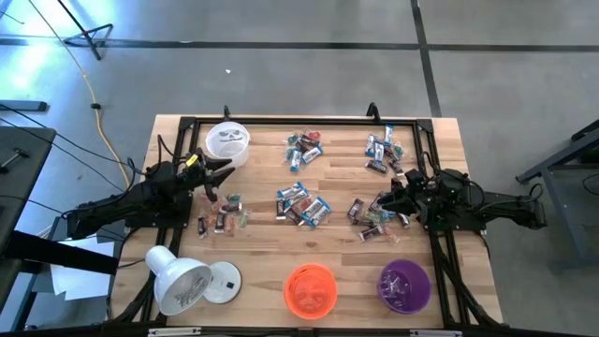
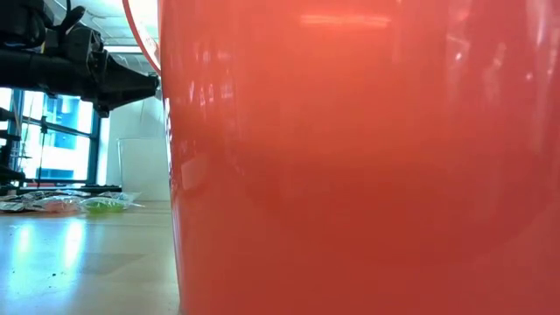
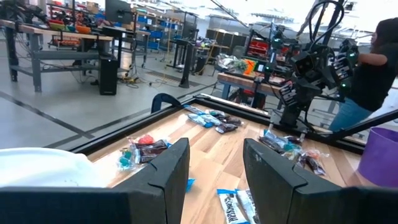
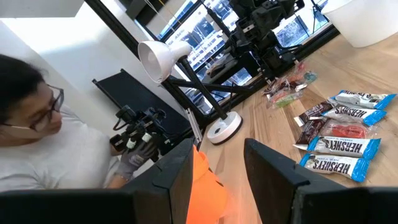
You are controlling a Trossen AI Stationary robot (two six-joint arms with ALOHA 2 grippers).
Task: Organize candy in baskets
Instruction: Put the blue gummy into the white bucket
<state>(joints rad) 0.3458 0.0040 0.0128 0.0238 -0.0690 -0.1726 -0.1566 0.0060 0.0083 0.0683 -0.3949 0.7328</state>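
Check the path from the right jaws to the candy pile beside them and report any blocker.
Nothing visible blocks it. The right gripper hovers open at the candy pile, with bare table between that pile and the purple basket.

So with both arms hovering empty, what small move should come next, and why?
Probably lower the left gripper onto the candy just below it. Its jaws stand open and empty, as do the right gripper's, and the orange basket and purple basket look unfilled.
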